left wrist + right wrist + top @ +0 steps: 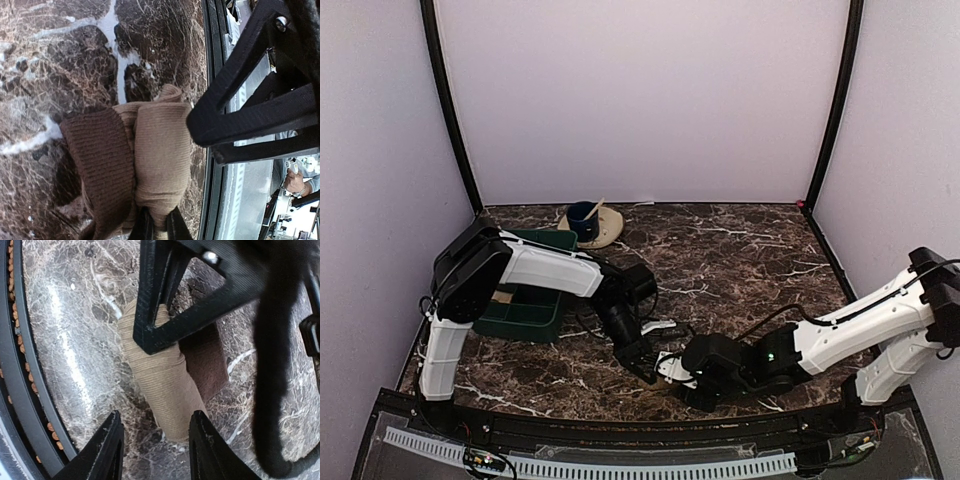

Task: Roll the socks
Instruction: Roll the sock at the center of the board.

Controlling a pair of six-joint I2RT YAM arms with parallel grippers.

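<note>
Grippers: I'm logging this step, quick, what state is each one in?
Left gripper: shut on the socks.
Right gripper: open, one finger on either side of the socks.

The left gripper (159, 227) pinches the sock roll (160, 150) at the near middle of the marble table (750, 260), and the right gripper (155, 442), fingers parted, stands close against it, so both sides are blocked; the black edge rail (620, 425) runs just beside it. A green bin (525, 310) fills the left, a saucer (610, 228) with a blue cup (582, 218) the back left; the right half lies open
</note>
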